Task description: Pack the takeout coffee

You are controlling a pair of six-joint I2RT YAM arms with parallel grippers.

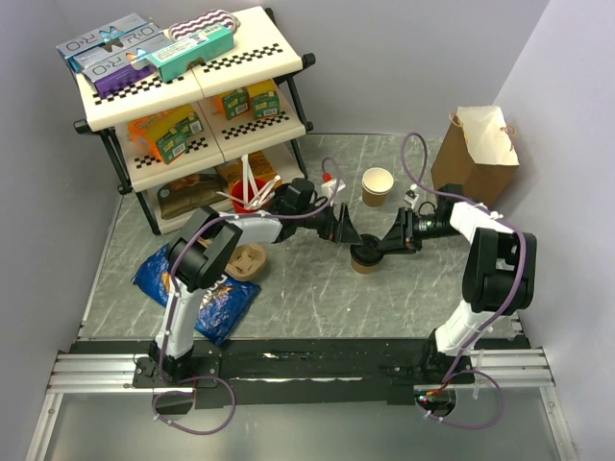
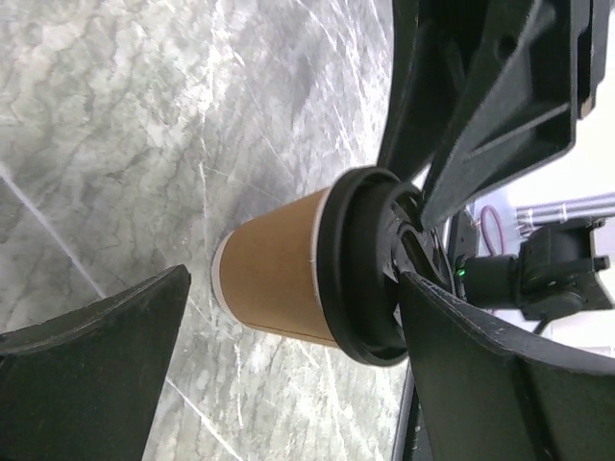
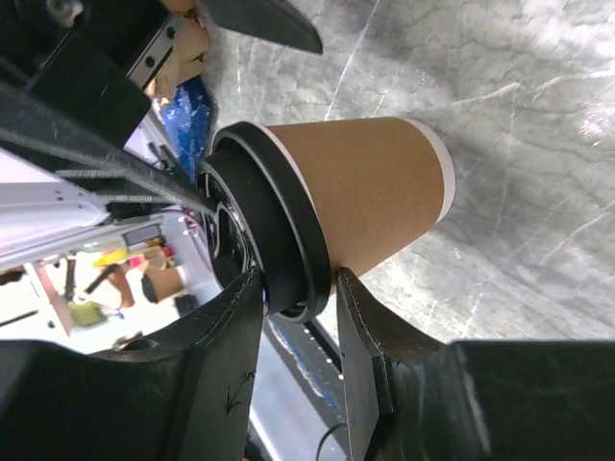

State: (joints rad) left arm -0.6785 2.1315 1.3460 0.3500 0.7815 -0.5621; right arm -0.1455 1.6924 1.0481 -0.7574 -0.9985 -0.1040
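Note:
The takeout coffee (image 1: 365,259), a tan paper cup with a black lid, stands on the marble table mid-scene. My right gripper (image 1: 380,248) reaches it from the right and is closing on the lid's rim. In the right wrist view, one finger (image 3: 226,336) lies over the lid (image 3: 279,240) and the other finger (image 3: 370,336) sits under the rim against the cup wall. My left gripper (image 1: 346,235) is open just left of the cup. In the left wrist view its fingers (image 2: 86,365) stand wide on either side of the cup (image 2: 279,279), with no visible grip.
A brown paper bag (image 1: 476,154) stands at the back right. A lidless tan cup (image 1: 378,185) is behind the coffee. A red cup of white sticks (image 1: 252,197), a cardboard cup carrier (image 1: 248,261) and a blue snack bag (image 1: 197,288) lie left. A shelf rack (image 1: 192,86) stands back left.

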